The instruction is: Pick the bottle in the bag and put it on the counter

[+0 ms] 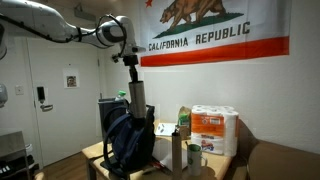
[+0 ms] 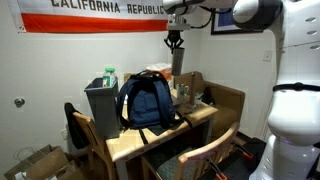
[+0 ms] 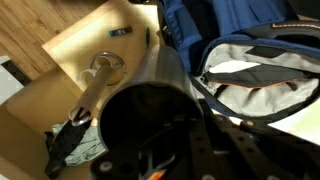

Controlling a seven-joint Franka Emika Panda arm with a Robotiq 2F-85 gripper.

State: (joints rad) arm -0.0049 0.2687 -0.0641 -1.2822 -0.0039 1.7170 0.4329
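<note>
The dark-grey bottle (image 1: 137,101) hangs upright in my gripper (image 1: 131,80), lifted clear above the navy backpack (image 1: 128,141). Both exterior views show this: the gripper (image 2: 175,44) is shut on the bottle (image 2: 177,62) above and just to the right of the bag (image 2: 150,100). In the wrist view the bottle (image 3: 160,85) fills the middle. The bag's open mouth with its light lining (image 3: 255,85) lies to the right, and the tan wooden counter (image 3: 75,45) to the left. The fingertips are hidden behind the bottle.
A slim steel cylinder (image 1: 176,153), a white mug (image 1: 193,152) and a paper-towel pack (image 1: 213,130) stand on the counter beside the bag. A grey bin (image 2: 100,105) stands on the bag's other side. Wooden chairs (image 2: 212,155) ring the table.
</note>
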